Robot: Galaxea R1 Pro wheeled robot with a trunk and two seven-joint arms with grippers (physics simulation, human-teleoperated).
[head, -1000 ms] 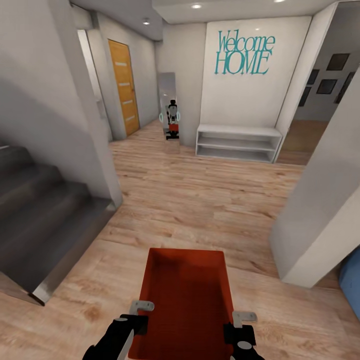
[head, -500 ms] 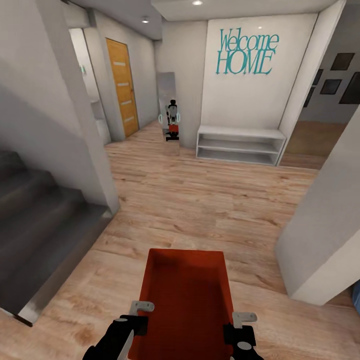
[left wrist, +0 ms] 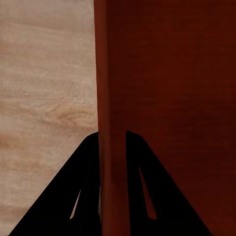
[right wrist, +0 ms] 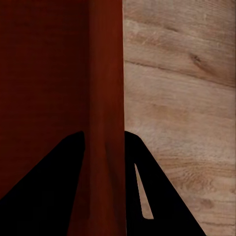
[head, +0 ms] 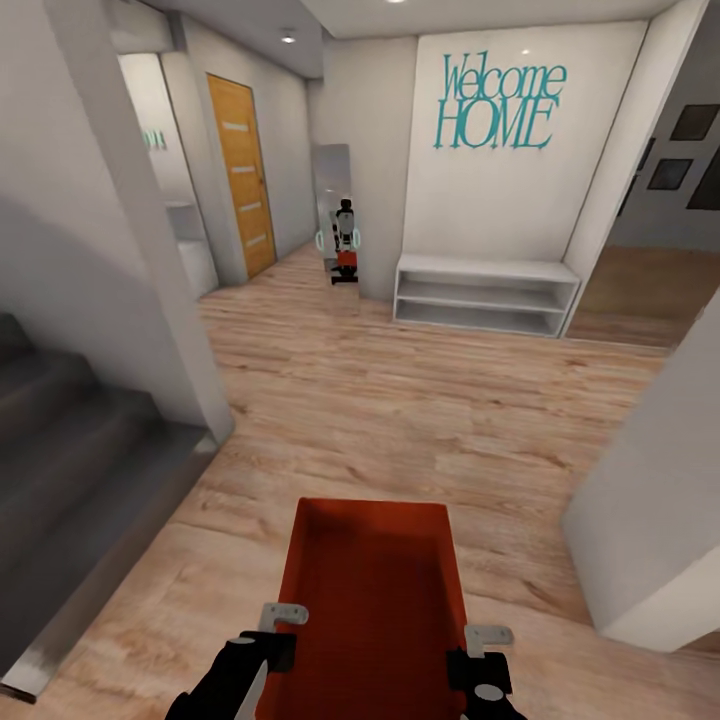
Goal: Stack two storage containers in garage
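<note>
Before me, a light wood-plank floor [head: 400, 400]; white low shelf bench [head: 485, 293] against the wall, grey stairs [head: 70, 440] beside.

Both arms reach forward, the left gripper [head: 262, 640] and right gripper [head: 478, 655] each with jaws clamped tight.

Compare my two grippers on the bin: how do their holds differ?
The left gripper clamps the storage container's left wall; the right gripper clamps its right wall. In the head view, the left sits slightly higher in the picture. Both straddle a wall, one finger inside, one outside.
</note>
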